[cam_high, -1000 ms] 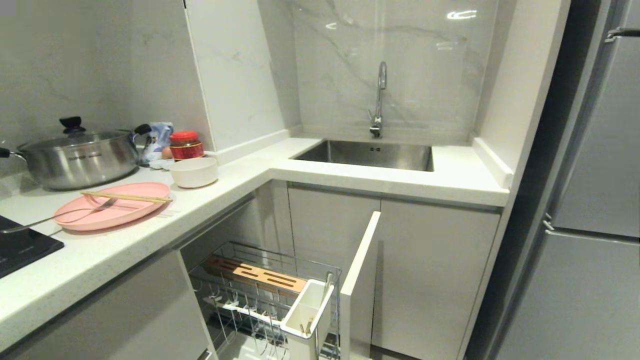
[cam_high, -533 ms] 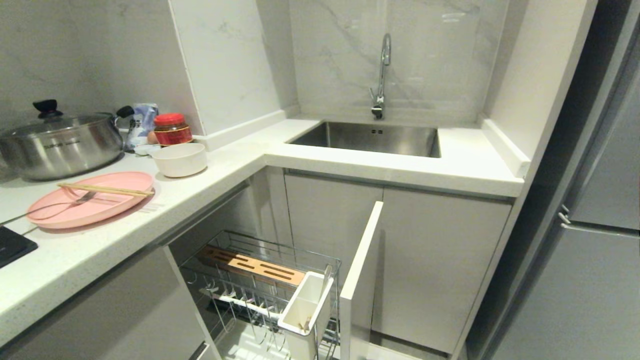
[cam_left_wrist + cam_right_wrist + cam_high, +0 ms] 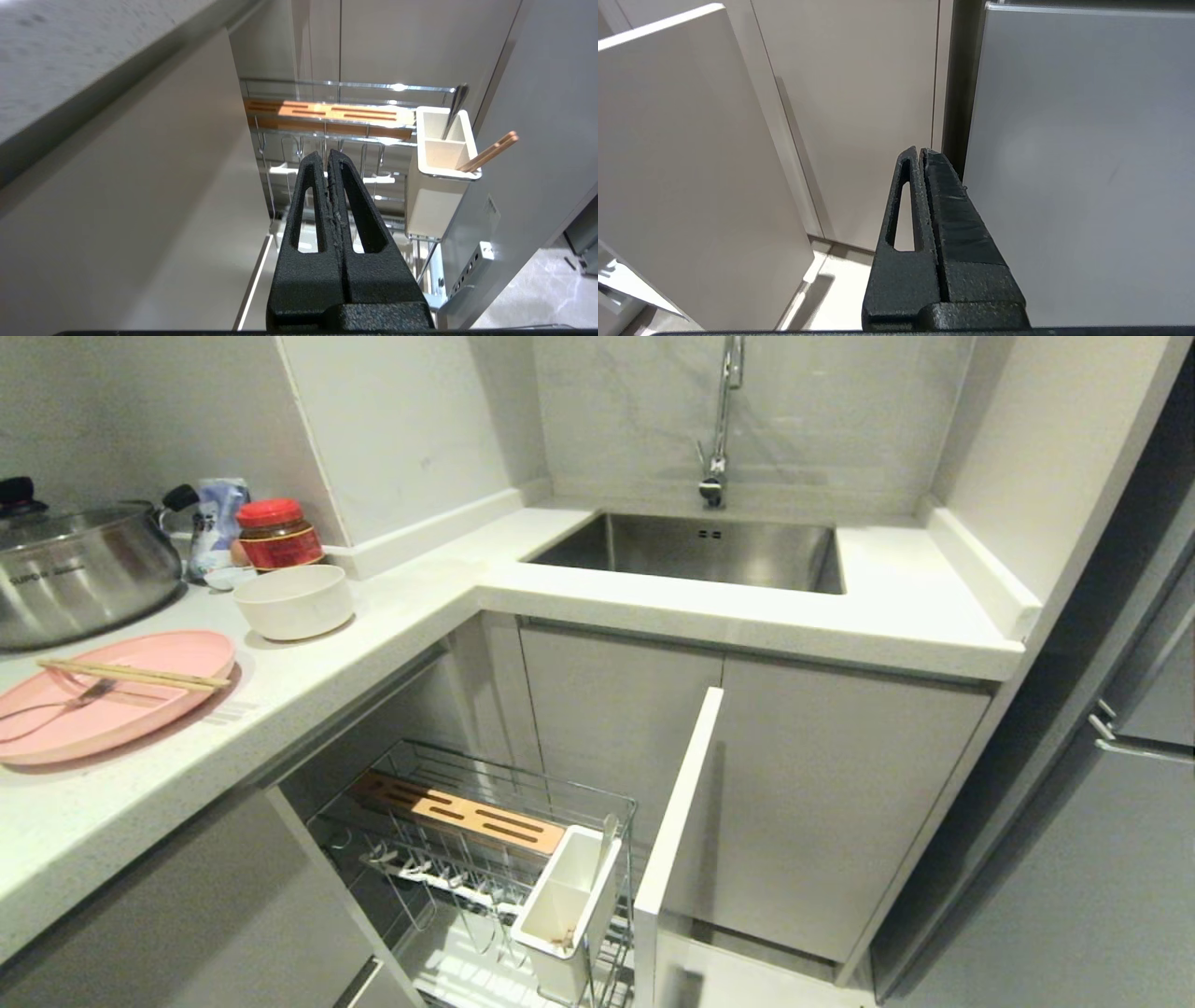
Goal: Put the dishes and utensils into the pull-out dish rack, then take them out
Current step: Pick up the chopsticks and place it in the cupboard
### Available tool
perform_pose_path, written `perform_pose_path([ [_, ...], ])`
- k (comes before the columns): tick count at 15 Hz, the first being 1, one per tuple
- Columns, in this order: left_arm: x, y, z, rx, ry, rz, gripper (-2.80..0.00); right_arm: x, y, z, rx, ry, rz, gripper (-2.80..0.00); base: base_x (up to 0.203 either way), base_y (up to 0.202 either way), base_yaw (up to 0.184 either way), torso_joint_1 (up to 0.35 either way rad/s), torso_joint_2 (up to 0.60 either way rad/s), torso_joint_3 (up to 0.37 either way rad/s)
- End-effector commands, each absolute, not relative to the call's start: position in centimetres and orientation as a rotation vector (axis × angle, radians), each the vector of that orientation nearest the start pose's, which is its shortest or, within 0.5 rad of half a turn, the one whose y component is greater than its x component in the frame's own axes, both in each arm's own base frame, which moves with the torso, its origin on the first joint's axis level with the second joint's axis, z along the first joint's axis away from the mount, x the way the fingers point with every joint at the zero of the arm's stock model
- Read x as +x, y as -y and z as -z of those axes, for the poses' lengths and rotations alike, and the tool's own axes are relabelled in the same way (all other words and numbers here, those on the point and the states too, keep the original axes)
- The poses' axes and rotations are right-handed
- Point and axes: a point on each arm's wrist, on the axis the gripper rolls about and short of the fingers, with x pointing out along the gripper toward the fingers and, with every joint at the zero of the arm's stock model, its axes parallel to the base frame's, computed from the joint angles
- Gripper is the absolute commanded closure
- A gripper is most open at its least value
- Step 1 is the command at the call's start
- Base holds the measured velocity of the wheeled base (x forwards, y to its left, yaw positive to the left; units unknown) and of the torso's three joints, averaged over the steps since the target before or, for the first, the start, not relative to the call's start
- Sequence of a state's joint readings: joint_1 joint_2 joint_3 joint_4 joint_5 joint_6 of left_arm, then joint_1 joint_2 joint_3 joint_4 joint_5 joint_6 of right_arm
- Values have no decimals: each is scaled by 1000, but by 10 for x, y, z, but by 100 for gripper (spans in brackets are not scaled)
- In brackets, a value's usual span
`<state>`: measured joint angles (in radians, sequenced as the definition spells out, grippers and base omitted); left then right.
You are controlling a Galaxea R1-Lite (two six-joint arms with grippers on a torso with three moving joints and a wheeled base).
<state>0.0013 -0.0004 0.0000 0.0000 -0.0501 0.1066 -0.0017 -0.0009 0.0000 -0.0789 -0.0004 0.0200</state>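
On the counter at the left lies the pink plate [image 3: 121,719], with the fork [image 3: 56,705] and the wooden chopsticks [image 3: 131,675] resting on it. The off-white bowl [image 3: 292,600] stands just behind it. Below the counter the dish rack [image 3: 485,793] is pulled out, showing its wooden strip [image 3: 457,812], white utensil cup [image 3: 565,910] and front panel [image 3: 677,821]. My left gripper [image 3: 327,156] is shut and empty, low in front of the rack [image 3: 327,112]. In the cup [image 3: 441,158] stand a metal handle [image 3: 455,109] and wooden sticks [image 3: 490,151]. My right gripper [image 3: 920,151] is shut and empty, facing the cabinet doors.
A steel pot [image 3: 75,574] with a glass lid and a red-lidded jar [image 3: 275,534] stand at the back left of the counter. The steel sink [image 3: 695,551] and faucet [image 3: 724,420] fill the corner. A grey fridge [image 3: 1102,859] closes off the right side.
The head camera has tipped downward, so the whole scene has slid up in the picture. None of the objects has moved.
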Motion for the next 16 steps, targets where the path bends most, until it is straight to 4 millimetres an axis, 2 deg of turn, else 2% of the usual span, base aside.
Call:
perform_pose_path([
  [1,-22,1,-74,107,-4,49,0,-21,0,-76,20,54,1,0,0,0,0,2,2,-194],
  [16,-22,1,-74,109,-3,49,0,-21,0,-76,20,53,1,0,0,0,0,6,1,-197],
])
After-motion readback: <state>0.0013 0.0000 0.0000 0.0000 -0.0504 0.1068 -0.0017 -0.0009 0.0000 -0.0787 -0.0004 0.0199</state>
